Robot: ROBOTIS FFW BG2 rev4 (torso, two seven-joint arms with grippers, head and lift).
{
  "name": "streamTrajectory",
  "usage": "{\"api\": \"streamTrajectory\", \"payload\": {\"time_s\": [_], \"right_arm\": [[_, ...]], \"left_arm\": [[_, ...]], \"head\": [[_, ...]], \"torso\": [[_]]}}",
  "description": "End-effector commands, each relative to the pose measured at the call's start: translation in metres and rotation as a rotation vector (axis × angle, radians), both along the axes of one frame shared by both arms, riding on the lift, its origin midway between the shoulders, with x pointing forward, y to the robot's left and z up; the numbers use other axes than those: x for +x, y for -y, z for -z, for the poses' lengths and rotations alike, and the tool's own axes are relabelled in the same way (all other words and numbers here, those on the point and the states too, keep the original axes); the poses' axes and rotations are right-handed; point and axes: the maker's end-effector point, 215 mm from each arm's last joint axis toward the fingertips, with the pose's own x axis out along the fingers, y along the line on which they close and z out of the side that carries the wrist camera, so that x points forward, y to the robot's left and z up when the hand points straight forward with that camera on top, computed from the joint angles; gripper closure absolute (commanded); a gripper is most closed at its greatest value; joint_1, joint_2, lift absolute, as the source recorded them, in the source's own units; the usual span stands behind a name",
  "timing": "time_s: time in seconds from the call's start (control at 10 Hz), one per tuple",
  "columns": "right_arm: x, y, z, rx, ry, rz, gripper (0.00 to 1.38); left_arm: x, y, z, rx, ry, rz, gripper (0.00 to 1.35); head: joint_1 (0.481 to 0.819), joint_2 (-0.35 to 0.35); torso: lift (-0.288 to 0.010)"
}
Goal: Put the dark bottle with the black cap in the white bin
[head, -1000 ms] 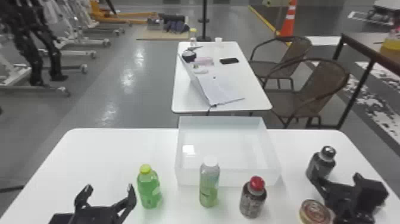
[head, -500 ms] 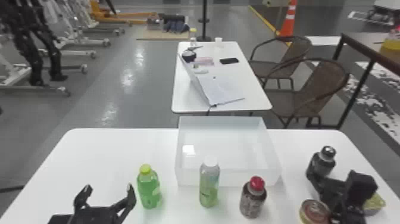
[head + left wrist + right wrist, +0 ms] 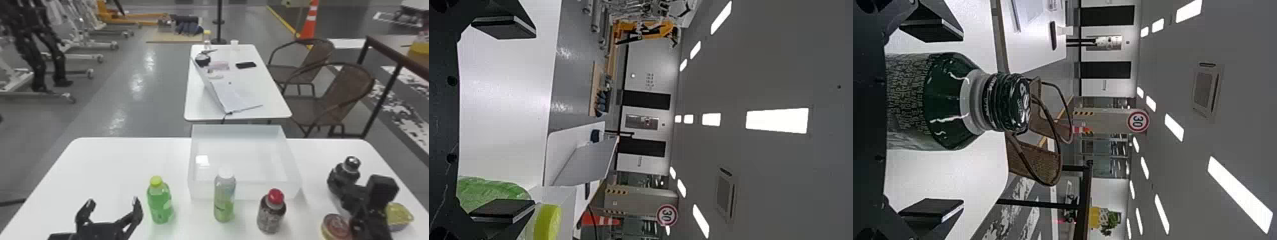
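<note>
By the head view's clock, the dark bottle (image 3: 341,175) stands upright on the table (image 3: 121,169) at about three o'clock from the bin (image 3: 252,191). The right gripper (image 3: 960,120) is the nearer one by far, its fingers wide apart on either side of the bottle. In the right wrist view neither finger appears to touch it; it lies closer to the bin-side finger. The long axis runs straight up, black cap (image 3: 352,161) on top, so the likely next step is to centre the fingers and close them around the body, below the cap. An off-centre close could nudge or tip the bottle.

The red tin (image 3: 335,225) is near, at six o'clock from the bottle, and the yellow tin (image 3: 399,215) at four, both crowding the arm. The table's edge runs at three. Towards nine there is open table, then the bin's side wall, which calls for a clear lift. The red-capped bottle (image 3: 271,210), at eight, calls for some care.

The left gripper (image 3: 113,200) is parked, spread wide, with the green bottle (image 3: 159,201) just beside it at three.
</note>
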Motion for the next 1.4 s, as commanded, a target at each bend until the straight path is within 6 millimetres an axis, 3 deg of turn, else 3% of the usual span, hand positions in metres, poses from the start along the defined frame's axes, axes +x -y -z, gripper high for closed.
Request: {"api": "streamTrajectory", "payload": {"time_s": [0.0,0.1,0.4,1.1,1.2,1.3], "right_arm": [[0.017,0.007,-0.020,-0.004,0.025,0.001,0.12],[0.028,0.010,-0.033,-0.001,0.041,-0.005,0.12],[0.044,0.000,-0.024,0.009,-0.003,-0.077,0.12],[0.041,-0.002,0.004,0.034,-0.083,-0.088,0.22],[0.039,-0.004,0.009,0.039,-0.095,-0.089,0.30],[0.039,-0.004,0.011,0.035,-0.103,-0.091,0.55]], "left_arm": [[0.000,0.000,0.000,-0.009,0.005,-0.003,0.10],[0.000,0.000,-0.003,-0.011,0.013,-0.003,0.10],[0.003,0.002,-0.008,-0.014,0.030,0.001,0.10],[0.004,0.005,-0.007,-0.025,0.037,0.007,0.10],[0.003,0.006,-0.007,-0.024,0.037,0.009,0.10],[0.003,0.006,-0.007,-0.025,0.037,0.008,0.10]], "head": [[0.549,0.000],[0.549,0.000],[0.549,0.000],[0.549,0.000],[0.549,0.000],[0.549,0.000]], "torso": [[-0.100],[-0.100],[-0.100],[-0.100],[-0.100],[-0.100]]}}
